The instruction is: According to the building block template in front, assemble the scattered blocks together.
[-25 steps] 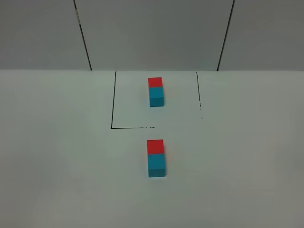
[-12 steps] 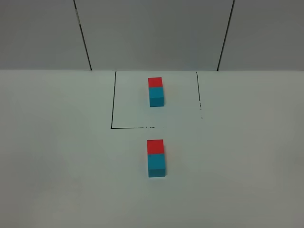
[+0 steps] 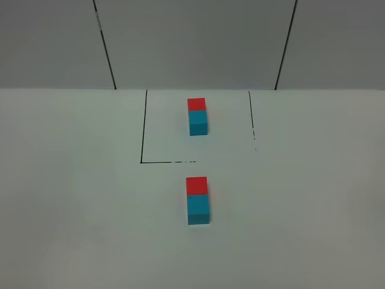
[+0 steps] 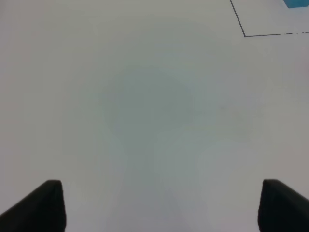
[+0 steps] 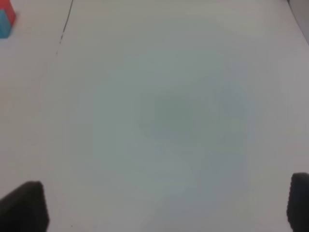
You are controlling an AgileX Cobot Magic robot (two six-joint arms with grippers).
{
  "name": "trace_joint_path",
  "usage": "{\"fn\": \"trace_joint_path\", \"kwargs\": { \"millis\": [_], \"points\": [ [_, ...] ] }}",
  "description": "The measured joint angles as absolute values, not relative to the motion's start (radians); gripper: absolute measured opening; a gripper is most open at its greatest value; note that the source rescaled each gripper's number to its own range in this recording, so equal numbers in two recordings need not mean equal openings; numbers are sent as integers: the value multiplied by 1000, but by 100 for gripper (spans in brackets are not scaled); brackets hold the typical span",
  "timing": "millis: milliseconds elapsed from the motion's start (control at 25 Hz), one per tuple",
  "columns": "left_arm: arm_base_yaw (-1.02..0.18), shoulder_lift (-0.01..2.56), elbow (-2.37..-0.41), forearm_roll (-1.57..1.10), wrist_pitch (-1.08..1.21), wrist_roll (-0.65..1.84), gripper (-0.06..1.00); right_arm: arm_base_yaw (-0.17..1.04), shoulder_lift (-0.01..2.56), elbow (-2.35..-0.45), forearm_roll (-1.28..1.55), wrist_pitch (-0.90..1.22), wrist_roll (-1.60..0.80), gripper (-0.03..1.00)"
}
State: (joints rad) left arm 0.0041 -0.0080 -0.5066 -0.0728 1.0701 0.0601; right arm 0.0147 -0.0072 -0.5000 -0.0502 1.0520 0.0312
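The building block template [image 3: 197, 116], a red cube joined to a teal one, lies inside the black outline [image 3: 143, 138] at the back. Nearer the front, the scattered blocks lie touching in a line: the red cube [image 3: 197, 185] behind, the teal cube [image 3: 198, 211] in front. Neither arm shows in the high view. My left gripper [image 4: 164, 208] is open over bare table, with a teal corner of the template [image 4: 295, 3] at the frame's edge. My right gripper [image 5: 161, 205] is also open over bare table, with the template [image 5: 6, 17] far off.
The white table [image 3: 72, 198] runs back to a grey panelled wall [image 3: 192, 42]. The outline's corner [image 4: 245, 35] shows in the left wrist view, and its broken right-hand line [image 5: 65, 24] in the right wrist view.
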Motion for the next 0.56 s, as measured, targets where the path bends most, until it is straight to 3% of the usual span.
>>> {"fn": "trace_joint_path", "kwargs": {
  "millis": [560],
  "points": [
    [4,-8,-507,-73,1070,61,88,15,-7,-500,-50,1052,31,100]
  ]
}}
